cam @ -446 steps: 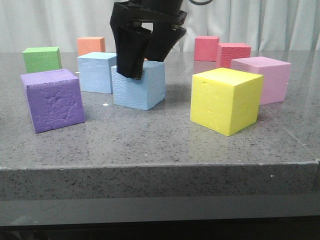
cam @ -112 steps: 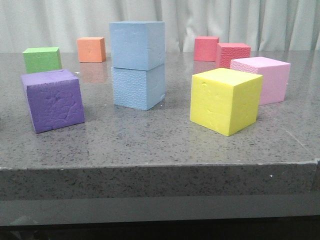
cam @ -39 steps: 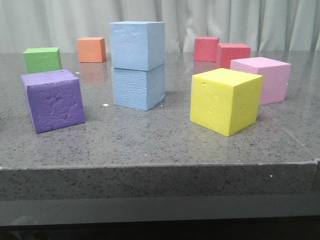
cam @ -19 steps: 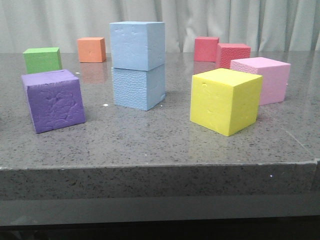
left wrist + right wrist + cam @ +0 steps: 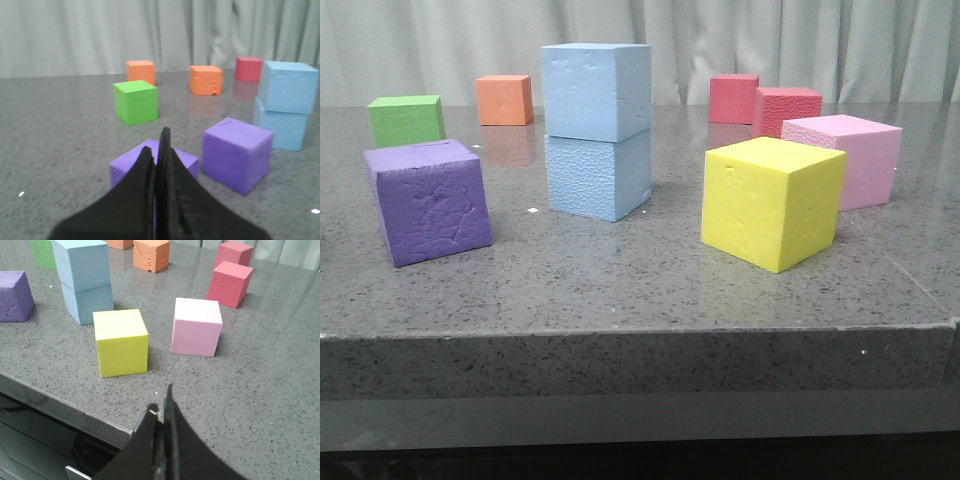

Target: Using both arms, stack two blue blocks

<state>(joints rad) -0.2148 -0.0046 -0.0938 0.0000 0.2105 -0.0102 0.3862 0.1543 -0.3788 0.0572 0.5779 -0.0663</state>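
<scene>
The two blue blocks stand stacked mid-table. The smoother blue block (image 5: 597,90) sits on the pebbled blue block (image 5: 597,178), roughly squared up. The stack also shows in the left wrist view (image 5: 289,86) and the right wrist view (image 5: 82,262). Neither gripper shows in the front view. My left gripper (image 5: 159,145) is shut and empty, well back from the stack, above a purple cube (image 5: 127,167). My right gripper (image 5: 162,407) is shut and empty, over the table's front edge, near the yellow cube (image 5: 121,341).
A purple cube (image 5: 428,200) stands left of the stack and a yellow cube (image 5: 773,200) right of it. A pink cube (image 5: 845,158), two red cubes (image 5: 785,108), a green cube (image 5: 406,118) and two orange cubes (image 5: 504,98) stand farther back. The table's front edge (image 5: 640,340) is close.
The smoother blue block, earlier on the table beside the pebbled one under a gripper, now sits on top of it. The gripper has left the front view. No block has moved in the last second.
</scene>
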